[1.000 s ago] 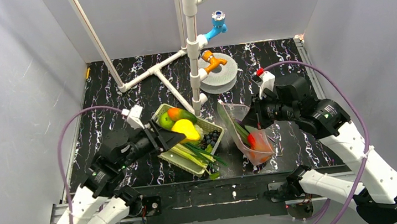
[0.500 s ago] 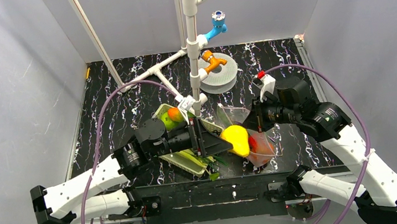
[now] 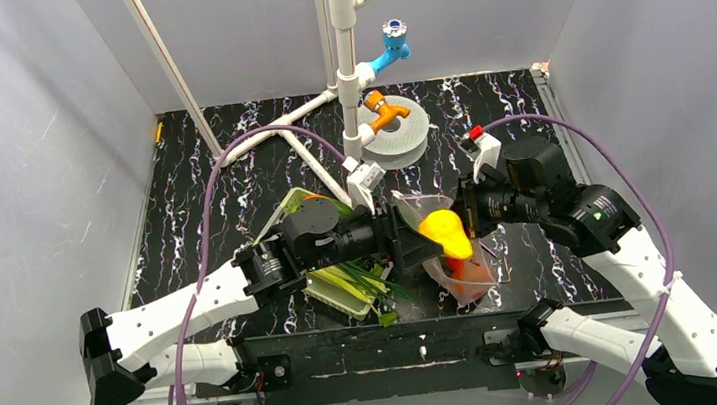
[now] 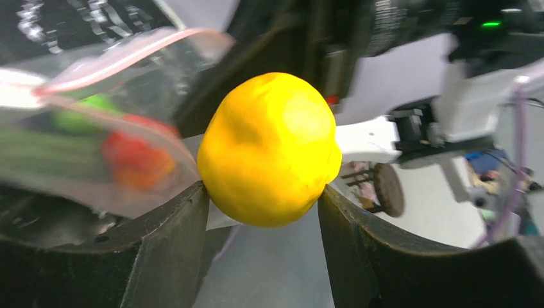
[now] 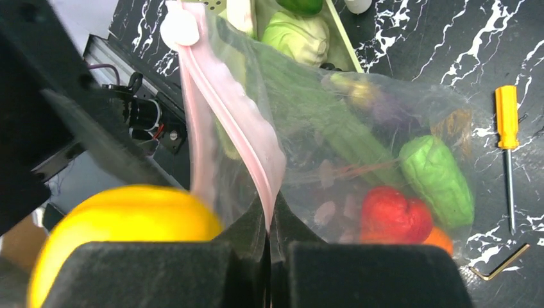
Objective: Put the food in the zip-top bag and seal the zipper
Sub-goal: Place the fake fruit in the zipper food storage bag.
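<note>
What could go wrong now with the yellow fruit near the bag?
The left end effector grips the yellow fruit only by its lower sides, so it might slip out beside the zip-top bag. The right end effector pinches one spot of the zipper; the mouth may sag shut.

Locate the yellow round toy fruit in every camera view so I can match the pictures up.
Top external: the yellow round toy fruit sits just right of the picture's centre, at the mouth of the clear zip-top bag.
Left wrist: it fills the centre, with the bag to its left.
Right wrist: it is in the bottom-left corner, partly cut off, with the bag to its right.
Shared landmark: the clear bag, right beside the fruit in all three.
</note>
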Tool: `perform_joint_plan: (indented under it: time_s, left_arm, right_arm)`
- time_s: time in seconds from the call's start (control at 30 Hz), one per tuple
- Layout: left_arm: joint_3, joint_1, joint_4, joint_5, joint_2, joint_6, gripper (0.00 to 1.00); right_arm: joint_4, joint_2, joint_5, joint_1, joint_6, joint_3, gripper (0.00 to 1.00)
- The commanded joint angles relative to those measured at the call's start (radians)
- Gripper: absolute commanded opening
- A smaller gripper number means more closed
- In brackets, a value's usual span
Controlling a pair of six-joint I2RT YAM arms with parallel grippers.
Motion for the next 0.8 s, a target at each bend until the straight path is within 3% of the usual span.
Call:
perform_joint_plan:
  time_s: [0.0, 0.13, 0.33, 0.7, 0.77]
  left_arm:
    - [0.042, 0.001, -0.212, -0.165, -0.014, 0.062, 0.34]
    - [0.01, 0.001, -0.254, -0.206, -0.048, 0.052, 0.38]
    - [0.082, 0.001, -0.358, -0.194, -0.004, 0.058, 0.43]
    - [0.1, 0.001, -0.371, -0.154, -0.013, 0.046, 0.84]
    - [0.087, 0.001, -0.371, -0.16, -0.038, 0.045, 0.86]
  right_arm:
    - [0.006, -0.009, -0.013, 0.003, -0.005, 0.085, 0.01]
    - [0.03, -0.028, -0.017, 0.003, -0.001, 0.056, 0.01]
    - [0.015, 0.023, -0.038, 0.003, -0.01, 0.097, 0.01]
    - [0.02, 0.008, -0.019, 0.003, -0.009, 0.069, 0.01]
    - [0.027, 0.001, -0.019, 0.003, -0.009, 0.059, 0.01]
